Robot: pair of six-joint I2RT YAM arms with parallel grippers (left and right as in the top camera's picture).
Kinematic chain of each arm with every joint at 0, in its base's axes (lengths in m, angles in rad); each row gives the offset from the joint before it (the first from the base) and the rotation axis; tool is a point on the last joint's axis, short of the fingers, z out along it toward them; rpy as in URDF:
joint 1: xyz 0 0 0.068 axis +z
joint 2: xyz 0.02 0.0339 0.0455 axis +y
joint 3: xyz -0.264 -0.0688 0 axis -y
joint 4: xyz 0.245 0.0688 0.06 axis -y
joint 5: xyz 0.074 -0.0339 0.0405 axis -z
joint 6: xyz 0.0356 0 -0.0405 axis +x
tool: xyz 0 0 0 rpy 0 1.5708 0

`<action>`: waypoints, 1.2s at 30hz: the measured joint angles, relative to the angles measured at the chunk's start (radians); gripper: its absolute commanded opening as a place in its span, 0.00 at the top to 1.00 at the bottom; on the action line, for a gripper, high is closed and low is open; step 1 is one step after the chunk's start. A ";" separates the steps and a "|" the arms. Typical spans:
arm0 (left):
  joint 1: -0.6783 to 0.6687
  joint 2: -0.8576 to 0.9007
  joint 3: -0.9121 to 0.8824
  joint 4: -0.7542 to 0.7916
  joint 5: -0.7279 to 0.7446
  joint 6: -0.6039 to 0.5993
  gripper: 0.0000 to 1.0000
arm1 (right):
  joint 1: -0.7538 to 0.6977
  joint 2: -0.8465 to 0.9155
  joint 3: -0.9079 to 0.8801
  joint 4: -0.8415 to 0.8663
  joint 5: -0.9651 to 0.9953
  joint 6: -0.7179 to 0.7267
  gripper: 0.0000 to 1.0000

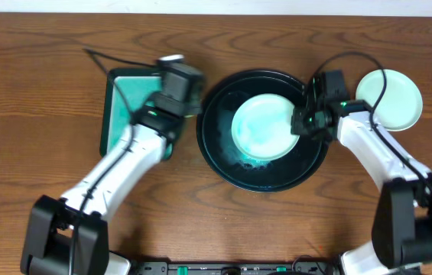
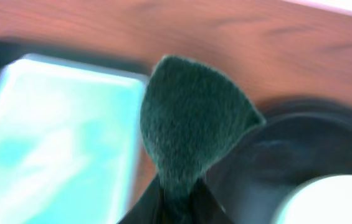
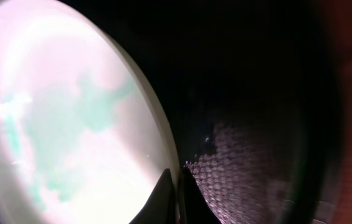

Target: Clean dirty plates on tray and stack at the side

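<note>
**Smeared plate pinched at the tray's right rim, pad held off its left**

Nearest, on the robot's side of the tray (image 1: 307, 164): both arms reaching in from either flank, over the wooden surface (image 1: 40, 46).

Next, at the tray's right rim: right end effector (image 3: 177, 196), jaws drawn together on the edge of the smeared plate (image 1: 264, 126). Close up from the wrist: white plate face streaked with teal, thin rim nipped between the two fingertips, dark wet tray floor just beyond. Plate inside the tray, a little toward its far side. Flat or tipped, cannot tell.

Just off the tray's left rim: left end effector (image 2: 179, 200), clamped on the narrow end of a dark green pad (image 2: 191, 124). Pad standing up out of the fingers, clear of the smeared plate, between the tray and a teal dish (image 1: 124, 107). Dish just left of the tray, near its rim but apart, bright teal inside.

Farthest, beyond the tray's right rim and toward the back: side plate (image 1: 389, 99), pale mint, no smears visible from above, on the surface and apart from the tray. One plate or several stacked, cannot tell from above.
</note>
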 measured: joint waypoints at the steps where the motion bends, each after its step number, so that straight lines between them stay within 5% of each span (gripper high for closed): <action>1: 0.039 0.006 -0.001 -0.025 0.005 0.001 0.93 | 0.014 -0.024 0.026 -0.021 0.030 -0.009 0.99; 12: 0.295 0.198 -0.002 -0.053 0.143 0.003 0.93 | 0.148 -0.168 0.183 -0.134 0.314 -0.108 0.99; 14: 0.315 0.230 -0.002 -0.048 0.153 0.003 0.83 | 0.186 -0.176 0.186 -0.136 0.383 -0.142 0.99; 16: 0.328 0.248 -0.002 -0.043 0.158 0.011 0.64 | 0.224 -0.177 0.186 -0.137 0.450 -0.177 0.99; 22: 0.333 0.251 -0.002 -0.023 0.162 0.003 0.58 | 0.328 -0.177 0.186 -0.132 0.667 -0.311 0.99; 26: 0.333 0.229 -0.002 -0.023 0.164 0.006 0.44 | 0.417 -0.177 0.186 -0.090 0.817 -0.421 0.99; 34: 0.333 0.032 -0.002 -0.050 0.165 0.004 0.31 | 0.550 -0.177 0.186 0.048 1.101 -0.710 0.99; 35: 0.333 0.012 -0.002 -0.050 0.166 0.003 0.16 | 0.571 -0.177 0.185 0.072 1.140 -0.761 0.99; 36: 0.333 -0.004 -0.002 -0.052 0.166 0.003 0.16 | 0.585 -0.177 0.185 0.098 1.165 -0.800 0.99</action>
